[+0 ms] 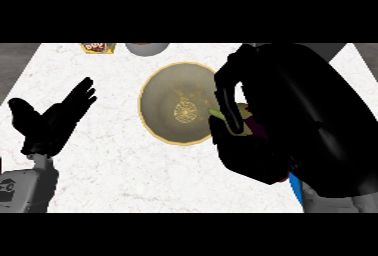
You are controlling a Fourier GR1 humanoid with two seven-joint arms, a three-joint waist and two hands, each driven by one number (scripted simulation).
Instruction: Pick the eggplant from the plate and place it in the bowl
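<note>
The right robot hand (244, 135) curls round what seems to be the eggplant (247, 122), just beside the plate (159, 107). The left robot hand (55, 117) rests spread above the tabletop (103, 165). Carrying comes next, and a tan bowl clearly shows.

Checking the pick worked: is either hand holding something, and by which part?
The right hand curls round the eggplant; only its green stem end and part of its purple body peek out, so the exact hold cannot be told. The left hand holds nothing.

black hands (55, 120), tan bowl (164, 100) w/ gold centre motif, white marbled counter (133, 170), purple-green eggplant (255, 122)
</note>
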